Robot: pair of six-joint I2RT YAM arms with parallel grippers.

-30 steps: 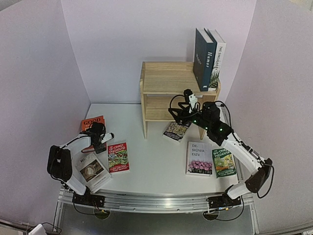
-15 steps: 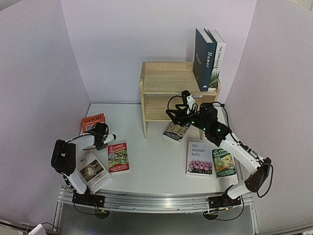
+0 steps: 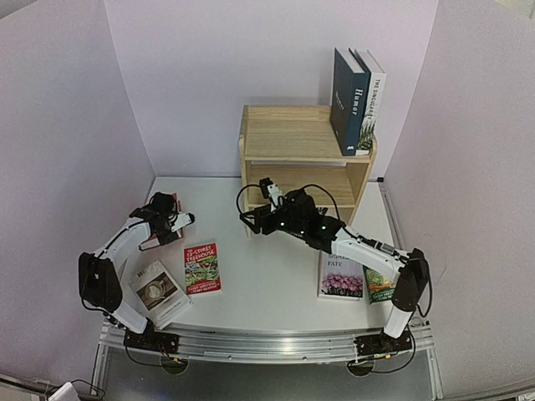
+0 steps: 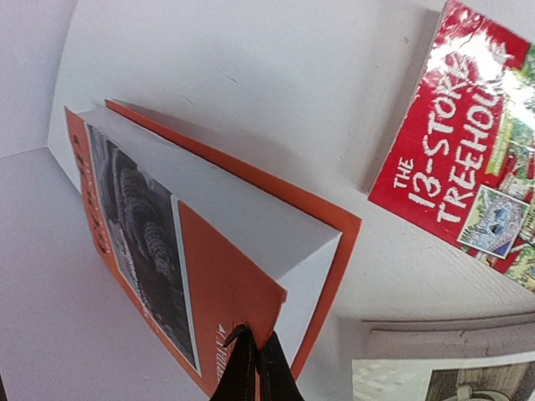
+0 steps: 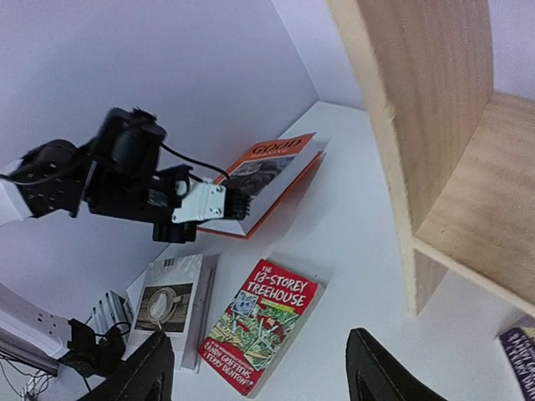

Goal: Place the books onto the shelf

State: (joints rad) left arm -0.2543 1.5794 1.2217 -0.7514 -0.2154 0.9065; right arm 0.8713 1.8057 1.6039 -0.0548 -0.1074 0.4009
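While the left jaws are pinching the cover of the orange book (image 4: 226, 292), the right jaws are hanging wide open near the shelf (image 3: 284, 134).

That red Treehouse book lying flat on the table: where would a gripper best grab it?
Likely by its right long edge, coming in low from the bare table on that side. The red Treehouse book lies flat, cover up, so only an edge can be pinched, and the white book crowds its left.
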